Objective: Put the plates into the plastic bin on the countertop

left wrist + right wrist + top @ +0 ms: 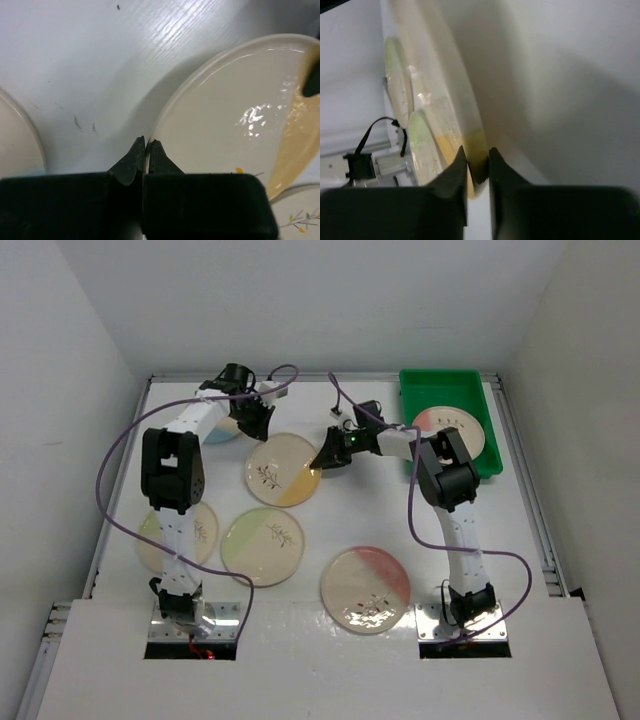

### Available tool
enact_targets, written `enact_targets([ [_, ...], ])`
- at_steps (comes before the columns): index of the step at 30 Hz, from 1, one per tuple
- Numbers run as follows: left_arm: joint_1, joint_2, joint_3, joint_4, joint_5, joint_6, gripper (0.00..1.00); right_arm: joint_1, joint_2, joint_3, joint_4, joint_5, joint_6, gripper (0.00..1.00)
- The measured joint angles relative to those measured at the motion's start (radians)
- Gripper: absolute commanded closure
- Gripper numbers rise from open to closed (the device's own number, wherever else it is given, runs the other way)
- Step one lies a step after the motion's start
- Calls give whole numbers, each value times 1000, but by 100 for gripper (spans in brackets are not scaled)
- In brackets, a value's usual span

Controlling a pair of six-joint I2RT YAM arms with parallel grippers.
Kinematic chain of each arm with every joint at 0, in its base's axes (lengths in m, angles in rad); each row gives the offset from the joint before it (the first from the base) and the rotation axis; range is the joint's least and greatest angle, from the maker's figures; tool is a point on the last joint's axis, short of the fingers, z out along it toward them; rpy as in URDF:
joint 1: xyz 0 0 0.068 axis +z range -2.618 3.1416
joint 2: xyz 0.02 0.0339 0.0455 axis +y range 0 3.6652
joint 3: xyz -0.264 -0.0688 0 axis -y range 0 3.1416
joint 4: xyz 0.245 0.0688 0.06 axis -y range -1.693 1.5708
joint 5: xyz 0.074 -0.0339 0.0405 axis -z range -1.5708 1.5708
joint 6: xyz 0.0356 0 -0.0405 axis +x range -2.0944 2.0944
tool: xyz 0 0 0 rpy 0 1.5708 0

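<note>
A cream plate with a yellow segment [280, 468] lies mid-countertop. My right gripper [325, 462] is shut on its yellow right rim; in the right wrist view the rim sits pinched in this gripper [479, 160], and the plate [440, 95] stretches away. My left gripper [257, 423] is shut on the same plate's [235, 115] back-left rim. The green plastic bin [420, 385] at the back right holds one plate with a pink segment [455, 430]. The white countertop [330, 525] carries the other plates.
More plates lie around: a green-segment one [262, 545], a pink-segment one [365, 588], one half under the left arm [205, 530], and a blue-tinted one [222, 432] behind the left gripper. White walls close in on the left, back and right. Purple cables loop over both arms.
</note>
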Motion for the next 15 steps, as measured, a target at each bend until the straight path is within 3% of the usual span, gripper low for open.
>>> enact_targets([
  [4, 4, 37, 0, 24, -16, 0, 99, -6, -24, -19, 10, -8, 8, 100],
  [5, 4, 37, 0, 23, -16, 0, 83, -6, -35, -31, 11, -2, 13, 100],
  [9, 11, 37, 39, 18, -26, -3, 49, -30, -114, -74, 5, 58, 50, 100],
  [15, 90, 18, 79, 27, -3, -37, 42, -225, -385, -264, 166, 186, 217, 100],
])
